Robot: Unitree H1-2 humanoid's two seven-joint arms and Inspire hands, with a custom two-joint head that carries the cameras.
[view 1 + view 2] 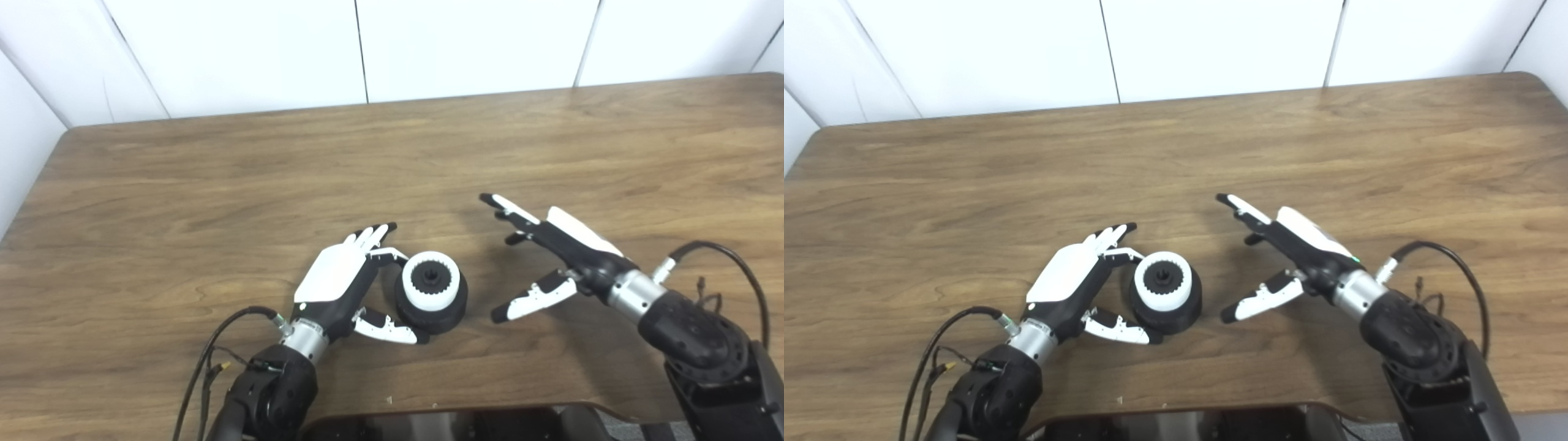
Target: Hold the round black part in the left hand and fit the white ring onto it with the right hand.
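Note:
The round black part (433, 309) stands on the wooden table (245, 184) near the front edge, with the white ring (430, 280) seated on its top. My left hand (343, 278) is open just left of the part, fingers and thumb spread around its left side; I cannot tell whether they touch it. My right hand (545, 257) is open and empty to the right of the part, apart from it, fingers pointing left. The scene also shows in the right eye view, with the part (1167, 309), the left hand (1072, 275) and the right hand (1283, 251).
Black cables (208, 361) trail from the left wrist, and another cable (729, 257) loops from the right wrist. The table's front edge (465, 410) lies just below the hands. White wall panels (367, 49) stand behind the table.

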